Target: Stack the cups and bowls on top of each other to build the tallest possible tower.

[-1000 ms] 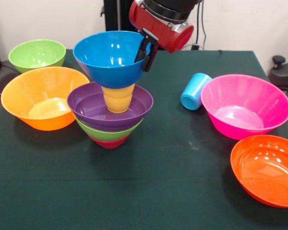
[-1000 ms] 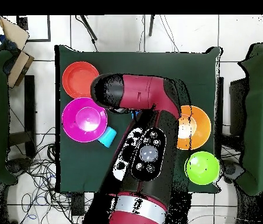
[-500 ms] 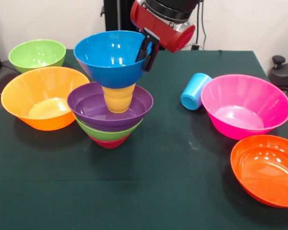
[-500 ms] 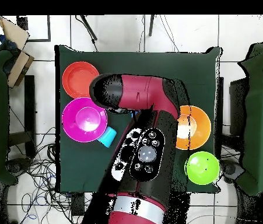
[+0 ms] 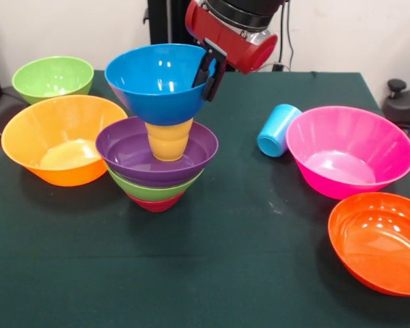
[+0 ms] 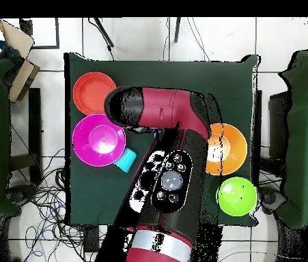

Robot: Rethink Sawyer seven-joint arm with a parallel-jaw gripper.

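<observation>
Closest to the camera in the front view, the red-orange bowl (image 5: 379, 240) is sitting at the near right corner of the dark green table (image 5: 212, 273). Just behind it the big pink bowl (image 5: 348, 149) is resting upright, and the light blue cup (image 5: 278, 130) is lying on its side right next to the pink bowl's left edge.

Over on the left middle, the tower (image 5: 157, 160) is standing with the small crimson bowl (image 5: 155, 203) at the bottom, a green bowl (image 5: 150, 188) nested in it, the purple bowl (image 5: 157, 152) in that, and the yellow-orange cup (image 5: 168, 140) standing upright inside the purple one. The blue bowl (image 5: 160, 82) is sitting right on top of that cup, and the gripper (image 5: 210, 70) is pinching the blue bowl's right rim, one finger inside and one outside.

The large orange bowl (image 5: 61, 139) is sitting just left of the tower, with the other green bowl (image 5: 52, 77) behind it in the far left corner.

From overhead, the red and black arm (image 6: 166, 164) is covering the tower completely.
</observation>
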